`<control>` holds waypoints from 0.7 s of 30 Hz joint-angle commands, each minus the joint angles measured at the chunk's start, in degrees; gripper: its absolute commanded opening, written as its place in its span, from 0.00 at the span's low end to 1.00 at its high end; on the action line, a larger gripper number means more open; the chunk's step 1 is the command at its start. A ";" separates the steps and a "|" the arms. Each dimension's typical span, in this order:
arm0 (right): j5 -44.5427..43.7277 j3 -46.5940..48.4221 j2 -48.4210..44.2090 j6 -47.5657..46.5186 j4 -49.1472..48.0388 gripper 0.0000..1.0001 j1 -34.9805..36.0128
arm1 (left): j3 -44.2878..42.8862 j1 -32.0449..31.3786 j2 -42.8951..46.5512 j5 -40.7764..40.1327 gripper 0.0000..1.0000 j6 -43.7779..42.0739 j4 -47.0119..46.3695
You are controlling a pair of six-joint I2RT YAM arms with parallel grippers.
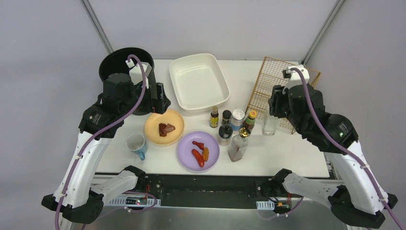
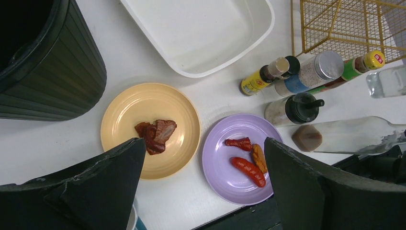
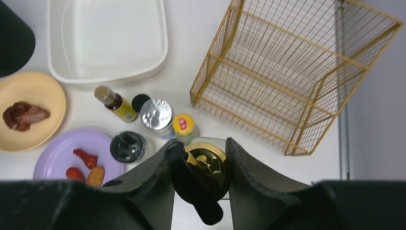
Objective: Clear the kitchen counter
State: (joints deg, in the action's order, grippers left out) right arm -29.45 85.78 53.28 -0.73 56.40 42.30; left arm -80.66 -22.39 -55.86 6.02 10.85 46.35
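My left jaws hang spread wide, holding nothing, above the yellow plate (image 2: 143, 103) and purple plate (image 2: 225, 170). My right jaws pinch a gold-capped glass bottle (image 3: 207, 167) at lower centre. The white worktop (image 1: 287, 153) fills mid-frame, with grey walls behind.

The left end effector (image 2: 203, 143) hangs wide open above the white desk (image 2: 119, 64); a yellow plate (image 2: 125, 111) holds a piece of meat (image 2: 156, 134); beside it, a purple plate (image 2: 221, 170) carries sausages (image 2: 248, 171); a white basin (image 2: 201, 33), black bin (image 2: 52, 72), bottles (image 2: 299, 76) and wire rack (image 2: 349, 24) lie beyond.
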 commanded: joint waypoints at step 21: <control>11.25 27.58 21.17 -8.90 -25.36 0.00 -25.02 | 2.69 0.41 0.08 6.87 0.99 0.57 -5.08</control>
State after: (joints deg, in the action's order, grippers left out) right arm -21.63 106.87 72.95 -8.45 44.58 20.69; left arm -79.22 -22.39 -55.88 10.63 11.03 44.10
